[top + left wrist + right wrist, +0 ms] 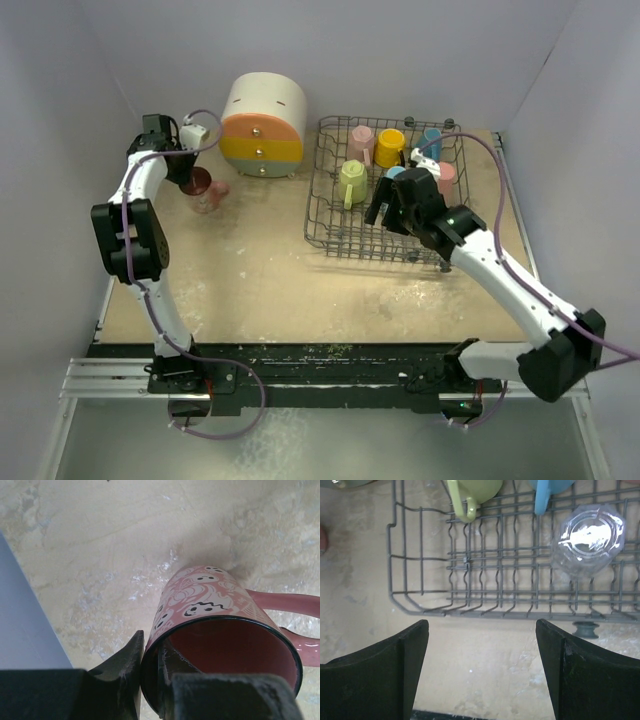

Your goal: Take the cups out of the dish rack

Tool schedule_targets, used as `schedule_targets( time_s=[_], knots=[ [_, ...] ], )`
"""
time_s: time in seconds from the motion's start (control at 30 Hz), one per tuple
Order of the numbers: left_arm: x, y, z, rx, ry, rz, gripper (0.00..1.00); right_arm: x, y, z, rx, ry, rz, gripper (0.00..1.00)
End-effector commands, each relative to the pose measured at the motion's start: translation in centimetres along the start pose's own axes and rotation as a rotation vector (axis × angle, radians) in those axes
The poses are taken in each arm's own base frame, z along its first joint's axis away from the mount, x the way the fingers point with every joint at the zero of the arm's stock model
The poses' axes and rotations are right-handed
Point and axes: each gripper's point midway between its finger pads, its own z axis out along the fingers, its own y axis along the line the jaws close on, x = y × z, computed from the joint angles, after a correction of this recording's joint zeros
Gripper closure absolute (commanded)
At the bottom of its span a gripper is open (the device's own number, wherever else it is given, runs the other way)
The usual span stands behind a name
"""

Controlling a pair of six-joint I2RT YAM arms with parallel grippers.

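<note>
My left gripper (150, 667) is shut on the rim of a pink patterned mug (210, 605), one finger inside and one outside. In the top view this mug (209, 193) is at the far left of the table, at my left gripper (196, 181); I cannot tell whether it rests on the table. The dark grey wire dish rack (330, 215) holds pink (360, 141), yellow (390, 147), light blue (432, 138), pale green (352, 181) and salmon (447, 176) cups. My right gripper (385, 208) is open and empty above the rack. The right wrist view shows the rack (495, 570), a clear glass (590, 537) and my open right gripper (482, 655).
A round cream cabinet (263, 125) with coloured drawers stands at the back, between the mug and the rack. Grey walls close in the left, back and right sides. Bare tabletop (250, 270) lies in front of the cabinet and rack.
</note>
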Motion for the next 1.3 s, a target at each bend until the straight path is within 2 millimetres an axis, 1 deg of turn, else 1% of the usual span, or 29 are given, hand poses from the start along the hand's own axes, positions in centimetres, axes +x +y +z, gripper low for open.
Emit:
schedule_targets(
  time_s=[0.0, 0.03, 0.07, 0.13, 0.17, 0.2, 0.23, 0.27, 0.33, 0.43, 0.5, 0.6, 0.7, 0.83, 0.93, 1.07, 1.2, 1.27],
  knots=[
    [-3.5, 3.0, 0.1, -0.085, -0.130, -0.022, 0.85, -2.7, -0.3, 2.3, 0.115, -0.052, -0.097, 0.11],
    [-3.6, 2.9, -0.1, -0.078, -0.136, -0.025, 0.71, -3.0, -0.4, 2.9, 0.140, -0.050, -0.109, 0.11],
    [-3.8, 2.8, -0.6, -0.074, -0.143, -0.030, 0.59, -3.2, -0.5, 3.5, 0.158, -0.051, -0.121, 0.11],
    [-4.2, 2.6, -1.6, -0.072, -0.157, -0.036, 0.41, -3.4, -0.5, 4.3, 0.181, -0.047, -0.138, 0.11],
    [-4.2, 2.4, -2.2, -0.069, -0.163, -0.038, 0.35, -3.5, -0.7, 4.6, 0.193, -0.046, -0.146, 0.11],
    [-4.3, 2.2, -2.9, -0.064, -0.174, -0.036, 0.19, -3.6, -1.1, 4.9, 0.208, -0.044, -0.148, 0.11],
    [-4.5, 1.8, -3.7, -0.057, -0.191, -0.032, 0.07, -3.8, -1.8, 5.2, 0.229, -0.041, -0.149, 0.11],
    [-4.7, 1.5, -4.6, -0.050, -0.208, -0.028, 0.00, -3.9, -2.5, 5.4, 0.248, -0.034, -0.148, 0.10],
    [-5.3, 0.8, -6.7, -0.030, -0.242, -0.018, 0.01, -4.2, -4.4, 5.6, 0.281, -0.025, -0.136, 0.10],
    [-5.6, -0.7, -9.9, 0.022, -0.268, -0.018, 0.01, -5.1, -7.4, 5.5, 0.326, -0.037, -0.116, 0.09],
    [-5.8, -1.6, -11.9, 0.051, -0.285, -0.024, 0.01, -5.4, -8.8, 5.5, 0.352, -0.037, -0.124, 0.04],
    [-5.6, -3.6, -14.4, 0.121, -0.305, -0.031, 0.01, -5.2, -10.1, 6.3, 0.379, -0.011, -0.151, 0.00],
    [-4.6, -6.1, -15.9, 0.209, -0.323, -0.043, 0.01, -4.3, -10.5, 7.8, 0.380, 0.026, -0.176, 0.00],
    [-2.6, -10.7, -17.4, 0.387, -0.322, -0.027, 0.01, -2.8, -10.9, 9.9, 0.389, 0.079, -0.188, 0.00],
    [-1.3, -12.9, -18.1, 0.463, -0.302, -0.011, 0.00, -2.2, -10.8, 11.2, 0.378, 0.095, -0.188, 0.00],
    [-0.2, -14.2, -17.8, 0.504, -0.306, 0.001, 0.02, -1.4, -11.3, 12.6, 0.401, 0.132, -0.197, 0.00],
    [0.6, -14.8, -17.3, 0.527, -0.291, -0.005, 0.04, -1.0, -11.6, 13.3, 0.418, 0.139, -0.201, 0.06],
    [0.8, -15.1, -17.4, 0.540, -0.287, -0.010, 0.04, -0.8, -11.8, 13.4, 0.420, 0.141, -0.202, 0.10]
  ],
)
